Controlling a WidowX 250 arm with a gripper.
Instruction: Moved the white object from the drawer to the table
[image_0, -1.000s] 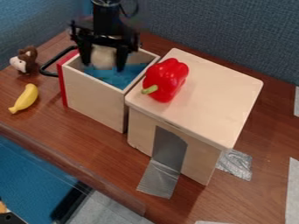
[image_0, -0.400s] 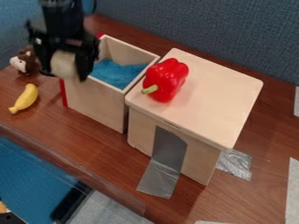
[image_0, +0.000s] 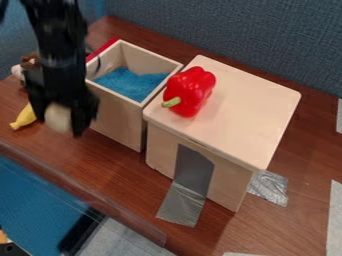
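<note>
Jaws: swung away from over the drawer (image_0: 117, 115), closed around the white object (image_0: 58, 118)
Banana (image_0: 25, 117): close beside the held white object
Tabletop (image_0: 120, 165): under the white object, so I'd guess the next move is gently straight down

Soft light comes from above: the cabinet (image_0: 240, 112) has bright top, darker near side; the pepper (image_0: 192, 90) shows small glare.
</note>
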